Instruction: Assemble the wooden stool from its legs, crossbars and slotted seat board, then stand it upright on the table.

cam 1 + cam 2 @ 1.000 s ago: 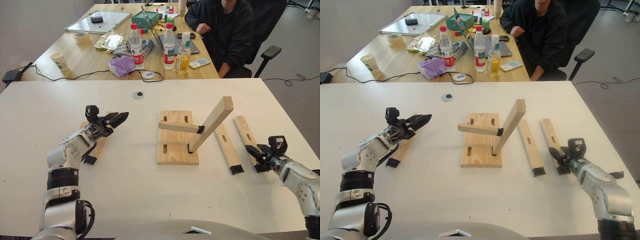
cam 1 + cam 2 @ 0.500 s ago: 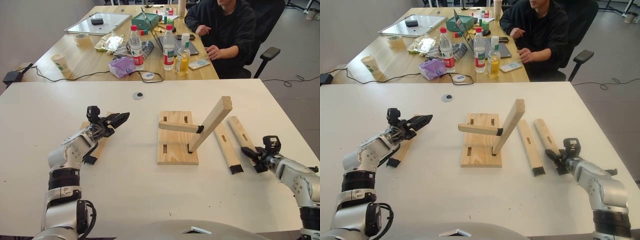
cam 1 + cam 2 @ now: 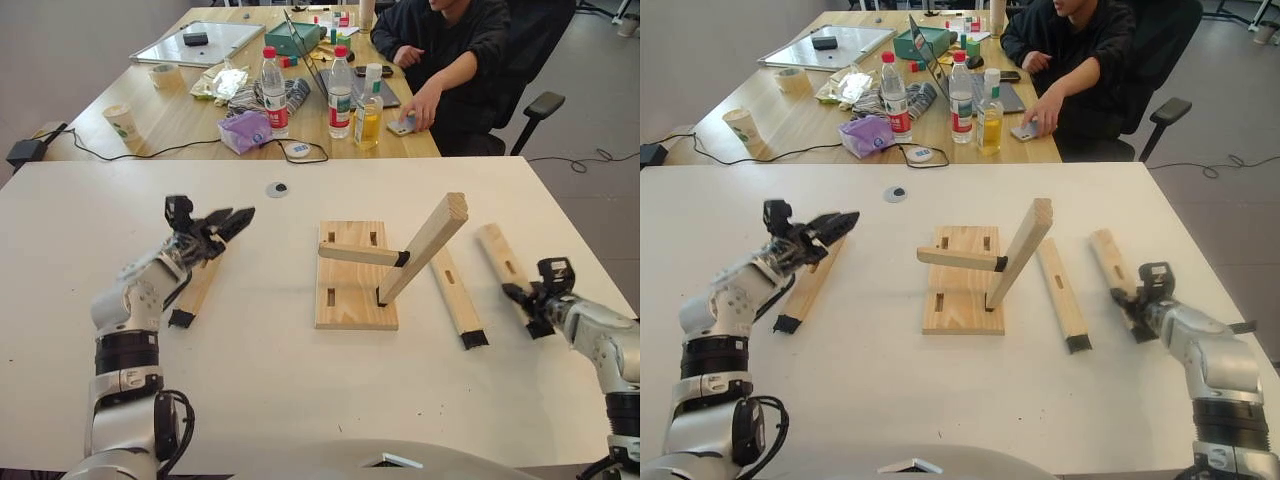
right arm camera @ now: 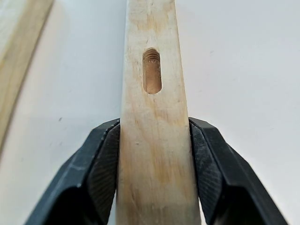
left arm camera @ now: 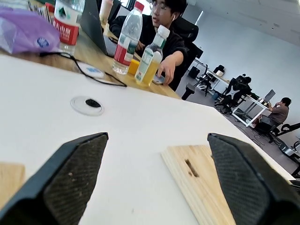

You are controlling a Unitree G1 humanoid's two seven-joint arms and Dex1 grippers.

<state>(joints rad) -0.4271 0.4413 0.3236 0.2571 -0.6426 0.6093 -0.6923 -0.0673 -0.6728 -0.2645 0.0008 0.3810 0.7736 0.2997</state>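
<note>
The slotted seat board (image 3: 355, 300) lies flat mid-table. One leg (image 3: 427, 245) leans up out of its near right slot, and a crossbar (image 3: 356, 254) sticks out sideways from that leg over the board. A second leg (image 3: 456, 298) lies loose just right of the board. My right gripper (image 3: 522, 299) is shut on the near end of a third leg (image 4: 152, 61), which rests on the table farther right. A fourth leg (image 3: 197, 287) lies at the left, and my left gripper (image 3: 228, 221) hovers open above its far end, holding nothing.
A round cable grommet (image 3: 276, 189) sits behind the board. The wooden table (image 3: 170, 120) beyond holds bottles, a cup and clutter, with a person seated at it. The white table's right edge (image 3: 600, 270) is close to my right gripper.
My right gripper has swung its leg to the right, away from the loose leg beside the board. My left gripper has lifted slightly and drawn back to the left, still open.
</note>
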